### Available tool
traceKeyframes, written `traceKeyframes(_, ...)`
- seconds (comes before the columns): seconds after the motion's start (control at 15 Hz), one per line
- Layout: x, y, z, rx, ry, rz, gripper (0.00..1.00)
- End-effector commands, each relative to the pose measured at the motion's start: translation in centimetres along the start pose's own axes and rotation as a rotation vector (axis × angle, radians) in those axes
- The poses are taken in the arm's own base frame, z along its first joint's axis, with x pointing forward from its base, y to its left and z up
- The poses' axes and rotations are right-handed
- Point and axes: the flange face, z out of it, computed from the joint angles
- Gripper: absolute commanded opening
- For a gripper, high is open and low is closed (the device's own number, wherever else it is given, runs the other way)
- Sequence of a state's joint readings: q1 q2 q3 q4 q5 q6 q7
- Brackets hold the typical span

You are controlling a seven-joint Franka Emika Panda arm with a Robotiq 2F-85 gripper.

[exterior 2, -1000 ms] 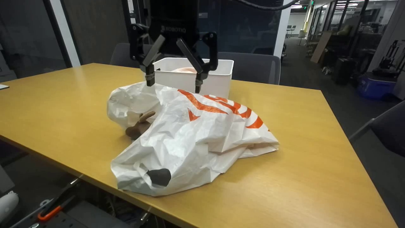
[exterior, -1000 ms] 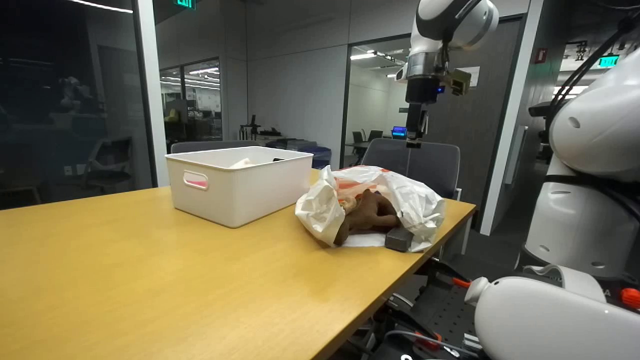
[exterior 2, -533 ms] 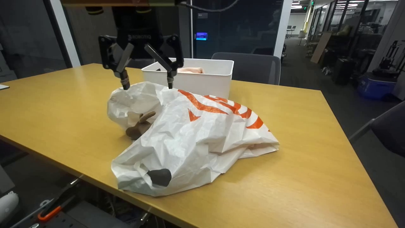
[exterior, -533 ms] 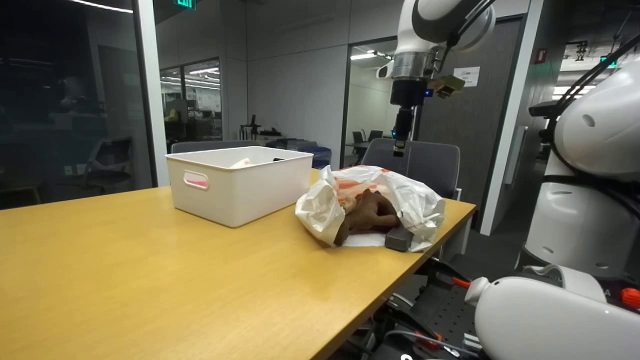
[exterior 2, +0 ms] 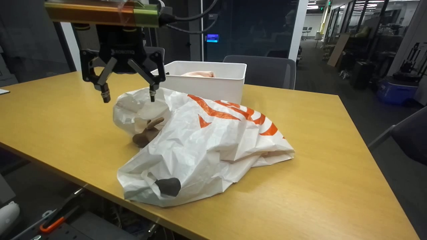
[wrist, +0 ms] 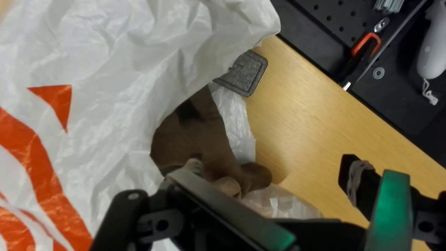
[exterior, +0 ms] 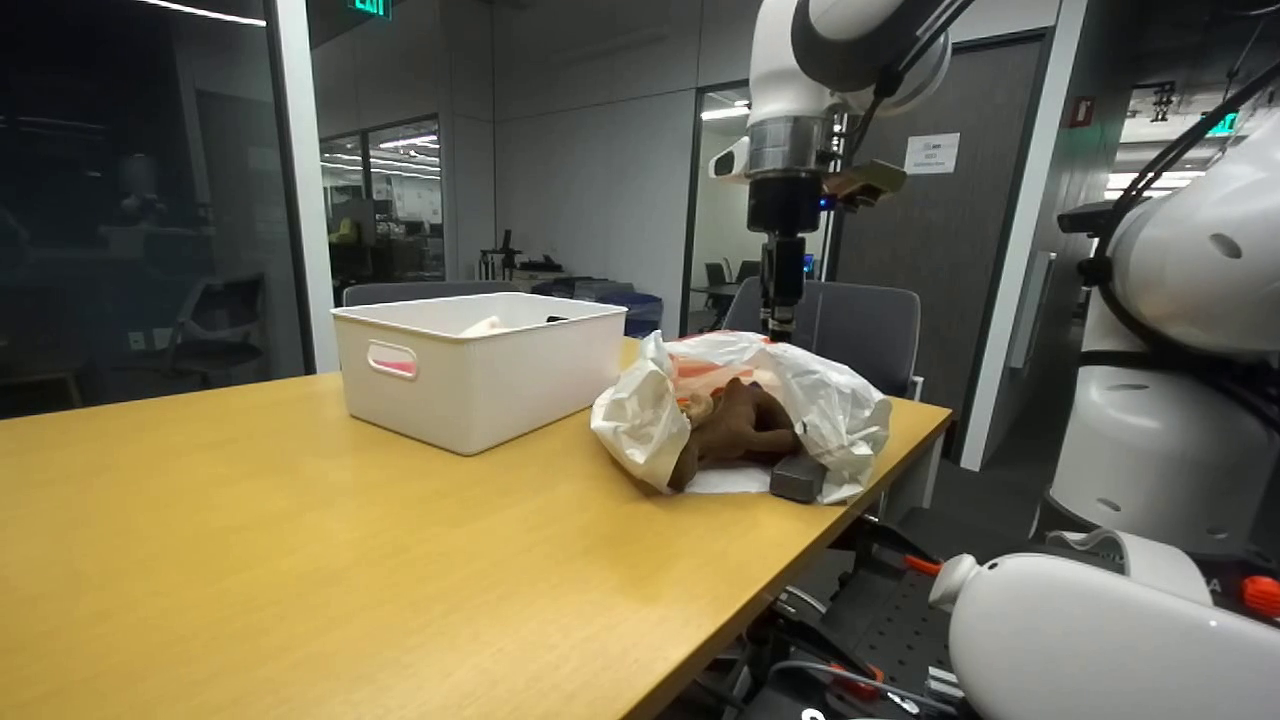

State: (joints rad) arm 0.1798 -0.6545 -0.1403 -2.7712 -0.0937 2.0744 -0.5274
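My gripper hangs open, fingers wide apart, with nothing held between them. It is above the mouth of a crumpled white plastic bag with orange print. A brown, soft-looking thing with stubby limbs pokes out of that mouth. In the wrist view one finger overlaps the brown thing and the other is over bare wood; I cannot tell whether there is contact. A dark grey block lies at the bag's edge, and a dark patch shows through an opening in the plastic. The bag hides the rest of its contents.
A white bin stands beside the bag on the wooden table; a pink cloth shows inside it. The table's edge runs close to the bag on the robot's side. Chairs stand behind the table.
In both exterior views my gripper has moved left, and it has come down toward the open end of the bag. It has stayed open. Bag, brown thing and bin look unmoved.
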Motion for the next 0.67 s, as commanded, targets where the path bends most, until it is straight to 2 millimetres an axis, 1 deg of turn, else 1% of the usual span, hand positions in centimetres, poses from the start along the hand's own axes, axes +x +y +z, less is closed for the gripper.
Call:
traceKeyframes(0.0,0.0,0.0,0.4,0.007,-0.014,0.001,1.0)
traceKeyframes(0.2,0.1,0.1,0.5,0.008,-0.017,0.001,1.0)
traceKeyframes(0.6,1.6,2.0,6.3,0.094,-0.034,0.036,1.0)
